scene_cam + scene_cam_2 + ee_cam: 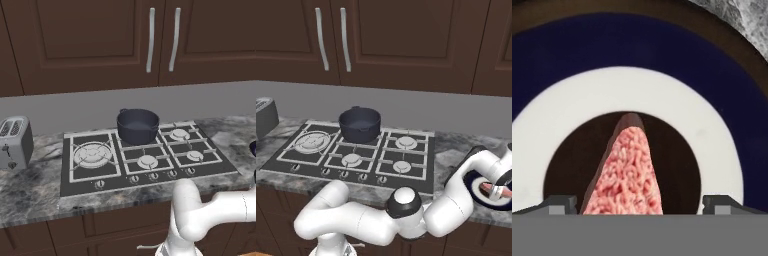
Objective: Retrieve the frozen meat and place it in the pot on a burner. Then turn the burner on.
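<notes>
Your jaws stand wide astride the pinkish-red frozen meat slab (628, 172), which lies on the blue-and-white round plate (637, 90), lower centre of frame. Close squarely, then carry it to the dark grey-blue pot (137, 126).

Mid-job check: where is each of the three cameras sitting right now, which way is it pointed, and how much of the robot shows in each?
Left base view: behind the arm on its left, facing the stove and pot; white arm at lower right.
Right base view: behind on the right, same stove and pot; arm curls from lower left toward the plate.
Hand view: on the hand, looking down at the frozen meat on the plate; gripper straddles it.
Shared: both base views show the pot.
</notes>
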Controlling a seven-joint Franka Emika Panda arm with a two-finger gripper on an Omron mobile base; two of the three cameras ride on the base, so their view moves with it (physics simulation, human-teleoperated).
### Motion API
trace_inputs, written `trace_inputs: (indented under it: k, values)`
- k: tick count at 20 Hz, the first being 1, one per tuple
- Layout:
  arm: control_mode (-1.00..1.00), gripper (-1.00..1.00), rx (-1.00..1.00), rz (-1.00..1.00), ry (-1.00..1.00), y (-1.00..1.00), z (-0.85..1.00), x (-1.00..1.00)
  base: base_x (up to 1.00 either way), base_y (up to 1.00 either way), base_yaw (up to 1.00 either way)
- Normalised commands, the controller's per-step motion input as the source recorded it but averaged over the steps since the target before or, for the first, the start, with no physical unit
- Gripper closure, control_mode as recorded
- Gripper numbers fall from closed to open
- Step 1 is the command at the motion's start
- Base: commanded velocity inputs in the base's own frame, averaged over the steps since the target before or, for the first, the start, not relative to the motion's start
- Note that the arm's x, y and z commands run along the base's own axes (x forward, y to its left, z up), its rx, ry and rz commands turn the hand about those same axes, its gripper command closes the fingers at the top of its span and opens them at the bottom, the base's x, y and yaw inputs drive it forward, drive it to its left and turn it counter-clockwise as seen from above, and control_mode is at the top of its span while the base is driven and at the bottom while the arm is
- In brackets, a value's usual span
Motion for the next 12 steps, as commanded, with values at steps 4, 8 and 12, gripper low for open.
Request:
trace_inputs:
  k: [4, 8, 12]
  values:
    - [-1.00, 1.00, 0.02, 0.01, 0.02, 0.01, -0.18, 0.00, 0.00, 0.00, 0.00]
    - [-1.00, 1.00, 0.04, 0.02, 0.01, 0.02, -0.26, 0.00, 0.00, 0.00, 0.00]
    - [-1.00, 1.00, 0.03, 0.01, 0.00, 0.00, -0.17, 0.00, 0.00, 0.00, 0.00]
